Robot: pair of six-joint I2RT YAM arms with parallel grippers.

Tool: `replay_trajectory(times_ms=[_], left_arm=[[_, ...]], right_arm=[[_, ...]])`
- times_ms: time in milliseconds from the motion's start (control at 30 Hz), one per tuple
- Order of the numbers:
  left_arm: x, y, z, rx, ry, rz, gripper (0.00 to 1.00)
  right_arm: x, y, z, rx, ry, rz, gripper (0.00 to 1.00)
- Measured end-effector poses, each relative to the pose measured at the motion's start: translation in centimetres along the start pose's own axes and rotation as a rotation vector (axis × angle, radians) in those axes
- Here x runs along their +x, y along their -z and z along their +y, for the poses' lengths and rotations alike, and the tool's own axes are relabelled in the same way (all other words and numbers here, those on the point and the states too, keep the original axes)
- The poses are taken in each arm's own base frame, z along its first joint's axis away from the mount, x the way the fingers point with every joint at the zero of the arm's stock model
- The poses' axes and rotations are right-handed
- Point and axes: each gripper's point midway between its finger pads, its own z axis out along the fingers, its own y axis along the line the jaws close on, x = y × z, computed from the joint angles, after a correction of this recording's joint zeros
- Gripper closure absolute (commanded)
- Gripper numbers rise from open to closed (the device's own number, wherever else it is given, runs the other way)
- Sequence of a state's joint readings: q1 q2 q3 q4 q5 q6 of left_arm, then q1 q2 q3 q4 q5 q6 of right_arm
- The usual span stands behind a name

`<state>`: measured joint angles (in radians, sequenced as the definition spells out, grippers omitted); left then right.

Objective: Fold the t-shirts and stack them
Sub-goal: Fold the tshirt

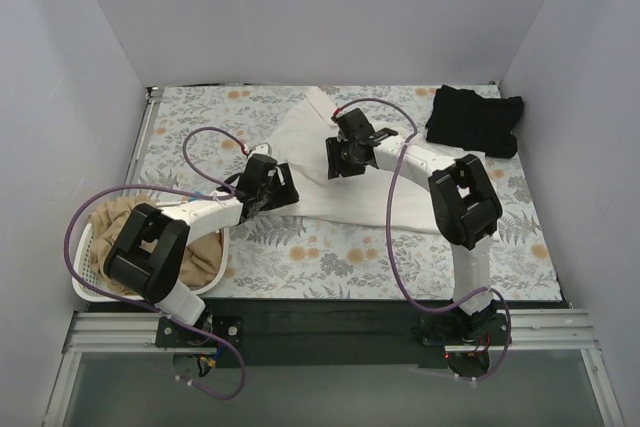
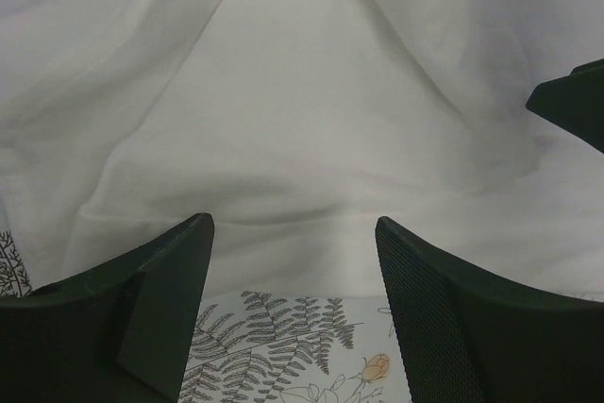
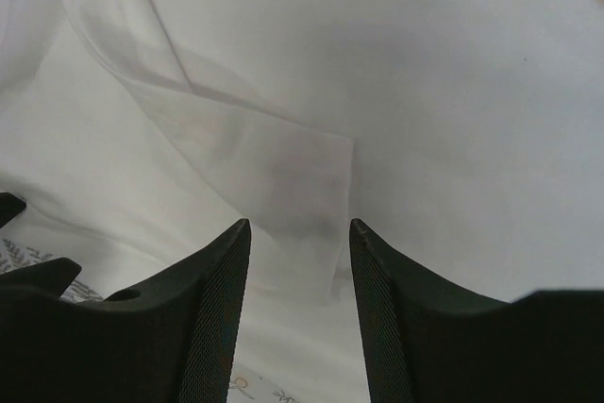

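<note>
The white t-shirt [image 1: 320, 162] lies spread and rumpled on the floral table, and fills the left wrist view [image 2: 311, 110] and the right wrist view [image 3: 425, 92]. My left gripper [image 1: 282, 190] is open at the shirt's near left edge [image 2: 293, 224], its jaws either side of the hem. My right gripper [image 1: 338, 159] is open low over the shirt's middle, jaws either side of a folded flap [image 3: 283, 176]. The black t-shirt [image 1: 474, 120] lies folded at the back right. The tan t-shirt [image 1: 205, 252] sits in the basket at the left.
A white perforated laundry basket [image 1: 88, 269] stands at the near left by the left arm. White walls close the table on three sides. Purple cables [image 1: 395, 207] loop over both arms. The floral tablecloth [image 1: 330, 257] shows in front of the shirt.
</note>
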<state>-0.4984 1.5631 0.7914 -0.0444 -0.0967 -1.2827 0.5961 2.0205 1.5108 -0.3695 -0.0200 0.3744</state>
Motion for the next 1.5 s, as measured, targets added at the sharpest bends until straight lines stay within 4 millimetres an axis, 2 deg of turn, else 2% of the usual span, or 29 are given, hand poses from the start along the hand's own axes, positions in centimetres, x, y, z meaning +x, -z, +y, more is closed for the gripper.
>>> replay_trajectory(times_ms=[100,367,467,600,800,900,933,967,1000,1300,1500], left_arm=[[0.6,0.0,0.5,-0.009,0.001,0.014,0.32],[0.8,0.1,0.8,-0.009,0.006,0.017,0.32],[0.9,0.1,0.8,-0.011,0.006,0.019,0.32],[1.1,0.1,1.0,-0.013,0.006,0.022,0.32],[1.8,0.0,1.7,-0.026,0.008,0.033,0.32],[1.7,0.0,1.7,-0.024,0.009,0.03,0.32],[1.7,0.1,1.7,-0.023,0.009,0.029,0.32],[1.8,0.1,1.7,-0.023,0.009,0.029,0.32],[1.8,0.2,1.8,-0.022,0.009,0.028,0.32],[2.5,1.4,2.8,-0.035,0.019,0.029,0.32],[2.9,1.8,3.1,-0.038,0.028,0.029,0.32]], right_arm=[[0.5,-0.3,-0.3,0.023,0.007,0.012,0.48],[1.5,-2.2,-1.4,0.066,0.006,0.054,0.52],[1.3,-2.4,-1.3,0.064,0.007,0.053,0.58],[1.2,-2.5,-1.2,0.063,0.008,0.05,0.72],[0.9,-2.6,-1.1,0.062,0.008,0.049,0.75],[0.5,-2.6,-0.9,0.054,0.009,0.042,0.79],[0.5,-2.7,-0.8,0.053,0.008,0.041,0.81],[0.4,-2.8,-0.8,0.052,0.008,0.041,0.87],[0.4,-2.9,-0.8,0.052,0.01,0.043,0.98],[0.7,-2.9,-1.4,0.071,-0.011,0.054,0.99],[-1.0,-1.0,-1.7,0.091,-0.042,0.0,0.99]])
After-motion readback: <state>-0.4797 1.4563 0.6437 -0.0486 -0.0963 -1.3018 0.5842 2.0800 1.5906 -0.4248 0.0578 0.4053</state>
